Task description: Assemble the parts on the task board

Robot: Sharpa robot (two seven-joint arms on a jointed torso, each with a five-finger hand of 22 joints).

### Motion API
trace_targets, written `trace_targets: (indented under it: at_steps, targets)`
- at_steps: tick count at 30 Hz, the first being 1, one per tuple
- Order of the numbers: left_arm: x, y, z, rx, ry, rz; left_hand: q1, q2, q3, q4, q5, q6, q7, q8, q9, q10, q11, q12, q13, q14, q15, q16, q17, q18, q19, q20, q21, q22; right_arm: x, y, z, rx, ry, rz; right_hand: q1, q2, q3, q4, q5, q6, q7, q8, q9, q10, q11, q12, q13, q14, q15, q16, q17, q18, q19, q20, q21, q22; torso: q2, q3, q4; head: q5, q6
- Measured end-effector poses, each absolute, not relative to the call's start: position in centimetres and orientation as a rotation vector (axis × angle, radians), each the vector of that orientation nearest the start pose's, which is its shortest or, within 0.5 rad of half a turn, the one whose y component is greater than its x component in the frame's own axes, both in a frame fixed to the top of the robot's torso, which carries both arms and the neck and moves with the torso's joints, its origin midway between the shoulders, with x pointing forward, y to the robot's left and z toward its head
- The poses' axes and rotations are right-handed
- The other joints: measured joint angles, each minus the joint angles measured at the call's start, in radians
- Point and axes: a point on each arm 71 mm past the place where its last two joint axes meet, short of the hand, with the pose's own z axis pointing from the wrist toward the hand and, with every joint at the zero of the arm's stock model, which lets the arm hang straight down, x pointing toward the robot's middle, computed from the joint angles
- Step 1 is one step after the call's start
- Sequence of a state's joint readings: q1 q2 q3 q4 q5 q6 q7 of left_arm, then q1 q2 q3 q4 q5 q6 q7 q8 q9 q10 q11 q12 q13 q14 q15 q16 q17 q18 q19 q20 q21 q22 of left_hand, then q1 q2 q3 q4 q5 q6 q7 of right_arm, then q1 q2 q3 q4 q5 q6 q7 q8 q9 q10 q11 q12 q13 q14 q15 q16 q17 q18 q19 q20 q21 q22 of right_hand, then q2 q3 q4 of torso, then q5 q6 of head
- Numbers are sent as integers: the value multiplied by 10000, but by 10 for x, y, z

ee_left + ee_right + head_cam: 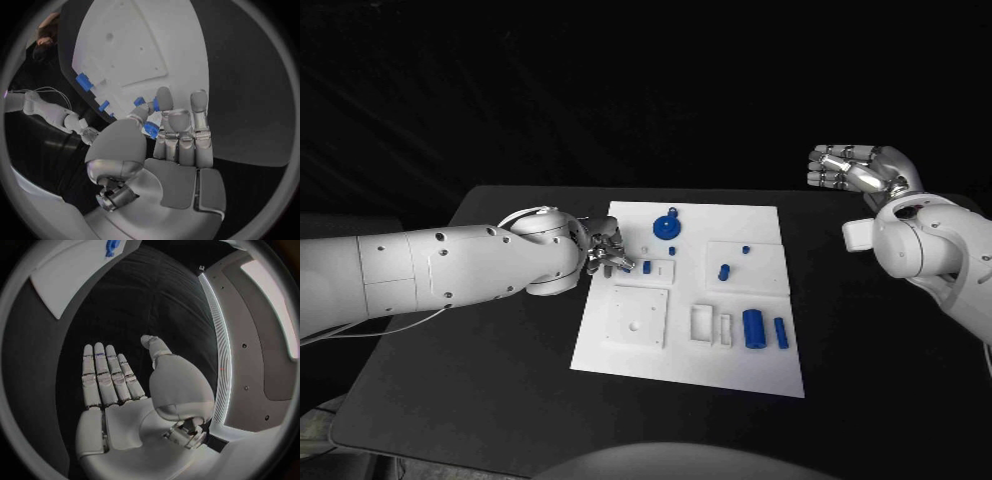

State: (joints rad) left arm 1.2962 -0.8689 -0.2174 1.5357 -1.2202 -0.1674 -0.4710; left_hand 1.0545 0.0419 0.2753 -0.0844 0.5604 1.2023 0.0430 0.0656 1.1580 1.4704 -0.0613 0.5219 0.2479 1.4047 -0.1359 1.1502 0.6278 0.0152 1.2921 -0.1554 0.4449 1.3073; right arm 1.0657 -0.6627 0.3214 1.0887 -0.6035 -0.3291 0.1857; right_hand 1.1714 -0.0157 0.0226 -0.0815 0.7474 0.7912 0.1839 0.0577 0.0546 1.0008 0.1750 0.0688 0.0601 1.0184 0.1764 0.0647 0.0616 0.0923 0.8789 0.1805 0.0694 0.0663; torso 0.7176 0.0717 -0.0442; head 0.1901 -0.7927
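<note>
Silver fingers of the left hand reach over the board's left edge and pinch a small blue part against the thumb. The white board lies mid-table with bare black table on both sides; more blue parts sit toward its right. The right hand hangs raised beyond the table's far right corner, fingers apart, holding nothing.

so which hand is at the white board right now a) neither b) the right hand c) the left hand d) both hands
c, the left hand reaches over the left edge of the task board with its fingers at a small blue part, while the right hand is raised off to the side with nothing in it.
</note>
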Motion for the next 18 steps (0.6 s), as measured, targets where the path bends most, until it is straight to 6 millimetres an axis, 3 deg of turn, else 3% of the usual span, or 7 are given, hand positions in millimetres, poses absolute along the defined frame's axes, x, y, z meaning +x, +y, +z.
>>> trace_targets:
  at_steps: [10, 14, 18]
  targets:
    - [478, 236, -224, -1557, 20547, -3073, -76, -77, 58, -12, 0, 15, 13, 0, 7, 4, 1, 0, -1, 17, -13, 0, -56, 0, -1, 0, 0, 0, 570, -267, -167, 8607, 13405, 11160, 0, 0, 0, 0, 0, 0, 0, 0, 0, 0, 0, 0, 0, 0, 0, 0, 0, 0, 0, 0, 0, 0, -3, -7, -2, -23, -1]
    - [478, 237, -224, -1570, 20550, -3075, -233, -361, 329, -129, -78, 15, 13, 4, -134, 7, 0, 0, -10, 32, 2, -79, -152, 0, -1, 0, -30, 8, 570, -267, -168, 8613, 13410, 11155, 0, 0, 29, 29, 0, 0, 0, 0, 0, 0, 0, 0, 0, 0, 0, 0, 0, 0, -37, 36, 0, 0, -4, -7, 2, -30, -5]
    - [478, 237, -224, -1592, 20552, -3054, -143, -725, 88, 341, -303, 104, -75, 33, -344, 23, -17, -1, -24, 34, 0, -124, -225, 0, 3, 4, -90, 7, 570, -267, -169, 8625, 13423, 11146, 0, 0, 29, 29, 0, 0, 0, 0, 0, 0, 0, 0, 0, 0, 0, 0, 0, 1, -37, 36, 0, 0, -4, -6, 3, -30, -10]
